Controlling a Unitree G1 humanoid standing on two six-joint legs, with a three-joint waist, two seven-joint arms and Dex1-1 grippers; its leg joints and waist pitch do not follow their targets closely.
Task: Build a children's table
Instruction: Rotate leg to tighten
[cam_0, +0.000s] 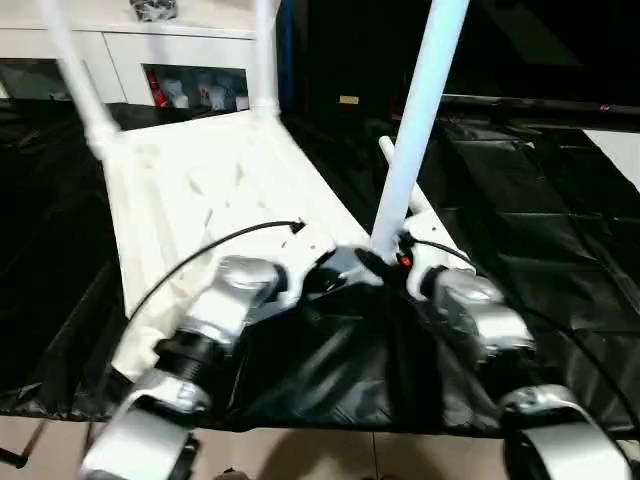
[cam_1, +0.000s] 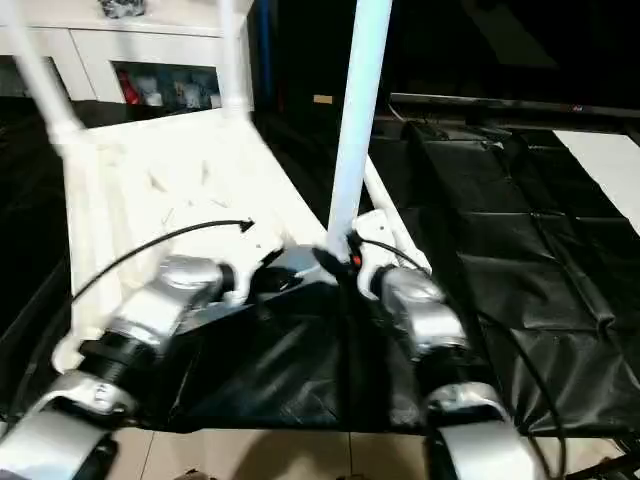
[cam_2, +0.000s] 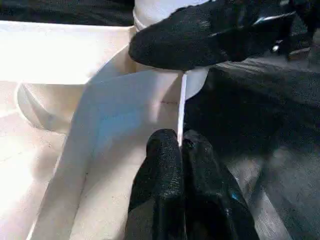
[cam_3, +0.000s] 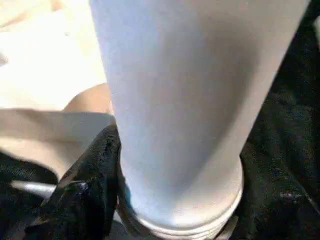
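Both grippers at the near corner socket!
Right gripper (cam_0: 385, 262) clamps the upright leg (cam_0: 418, 125) at centre frame; left gripper (cam_2: 181, 150), fingers together, pinches the tabletop (cam_0: 215, 190) rim.

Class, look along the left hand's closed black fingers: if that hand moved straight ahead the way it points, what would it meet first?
Probably the round white plastic corner socket of the tabletop, just beyond the left hand; the right hand's black finger lies above it. Depth is uncertain.
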